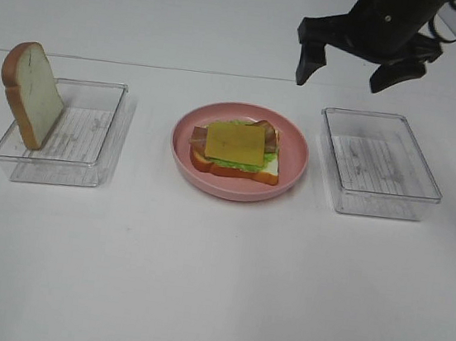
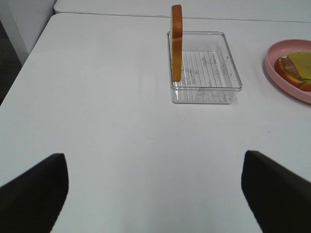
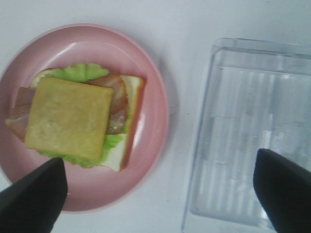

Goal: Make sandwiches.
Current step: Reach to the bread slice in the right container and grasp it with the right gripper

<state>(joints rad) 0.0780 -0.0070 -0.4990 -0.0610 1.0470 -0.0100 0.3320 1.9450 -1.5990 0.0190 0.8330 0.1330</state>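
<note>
Jaws spread on both sides, nothing held.
Right gripper (image 1: 344, 77) hovers at two o'clock from the cheese-topped sandwich (image 1: 236, 149); left gripper (image 2: 155, 194) sits higher.

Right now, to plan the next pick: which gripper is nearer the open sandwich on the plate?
Right. The right gripper hovers above and beside the sandwich; the left gripper hangs well back, short of the tray holding the bread slice.

My right gripper (image 1: 344, 75) is matt black. The left tray (image 1: 97, 86) and right tray (image 1: 368, 114) are clear glossy plastic with ribbed floors. The pink plate (image 1: 296, 158) is smooth with a slight sheen, and the table (image 1: 214, 285) is matt white.
</note>
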